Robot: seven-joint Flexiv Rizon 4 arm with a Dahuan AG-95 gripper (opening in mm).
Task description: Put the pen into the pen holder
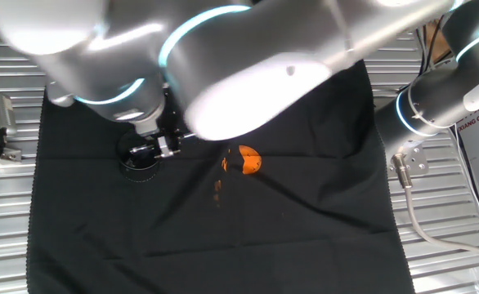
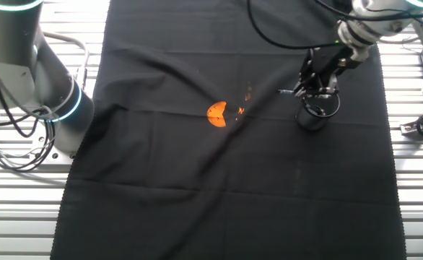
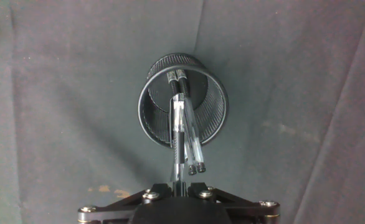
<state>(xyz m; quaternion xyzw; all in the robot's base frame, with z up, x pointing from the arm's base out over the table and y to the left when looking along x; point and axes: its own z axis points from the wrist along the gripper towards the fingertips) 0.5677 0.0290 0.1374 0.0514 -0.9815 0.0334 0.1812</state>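
Note:
In the hand view the pen holder (image 3: 146, 118), a round black mesh cup, stands straight below my gripper (image 3: 177, 182). The jaws are shut on a slender pen (image 3: 177, 158) that runs from the fingers out over the cup's mouth. Two more slim pens (image 3: 194, 146) lean inside the cup against its near rim. In one fixed view the gripper (image 1: 156, 147) hangs just over the cup (image 1: 137, 163). In the other fixed view the gripper (image 2: 318, 88) is above the cup (image 2: 311, 119), and the pen shows as a thin rod.
A small orange object (image 1: 249, 160) lies on the black cloth beside the cup, and it also shows in the other fixed view (image 2: 216, 114). The base of my own arm (image 1: 436, 106) stands at the cloth's edge. Ribbed metal table surrounds the cloth (image 2: 197, 202).

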